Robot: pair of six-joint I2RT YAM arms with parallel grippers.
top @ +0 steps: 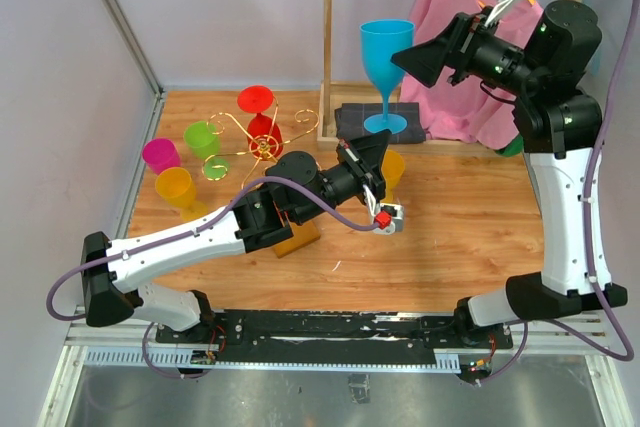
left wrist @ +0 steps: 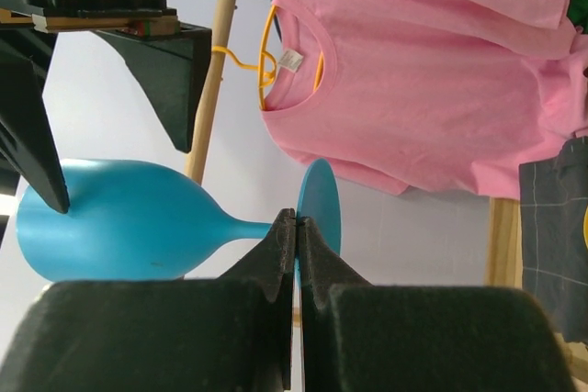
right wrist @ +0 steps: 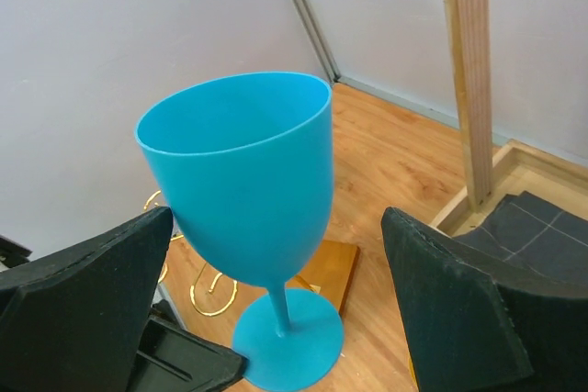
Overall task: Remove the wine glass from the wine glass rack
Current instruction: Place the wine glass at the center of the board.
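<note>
Nearest to us, the left gripper (top: 377,169) reaches across the table (top: 470,227), its 2 fingers (left wrist: 280,254) clamped on the foot of the blue wine glass (top: 386,65), which stands upright and clear of the wine glass rack (top: 262,145). Farther back on the left, that rack holds a red glass; green, pink and orange glasses stand on the table beside it. Beyond, the right gripper (top: 432,59) is spread wide just beside the blue bowl, not touching it. A pink shirt (top: 462,37) hangs behind.

Pale lilac walls (top: 230,17); wooden tabletop (top: 470,227); pink shirt (top: 450,37) hanging on wooden post (top: 327,27).
</note>
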